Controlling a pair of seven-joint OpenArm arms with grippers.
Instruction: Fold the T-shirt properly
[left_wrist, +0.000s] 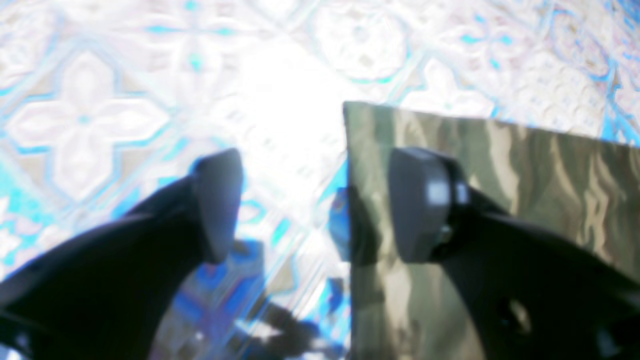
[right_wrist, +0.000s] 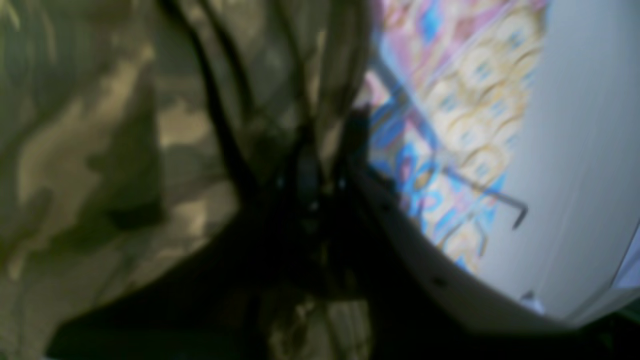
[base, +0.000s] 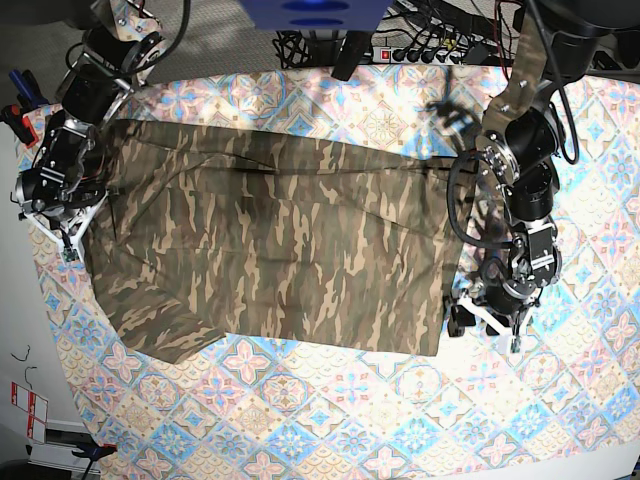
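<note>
We see the camouflage T-shirt (base: 270, 250) spread on the patterned tablecloth (base: 400, 400). Left gripper (left_wrist: 310, 200) released, straddling the shirt's edge. Right gripper (right_wrist: 310, 185) clenched on shirt fabric.

overhead base view, two close wrist-cams.

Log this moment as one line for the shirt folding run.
T-shirt: spread on tablecloth | left gripper: open at shirt edge | right gripper: shut on T-shirt
</note>
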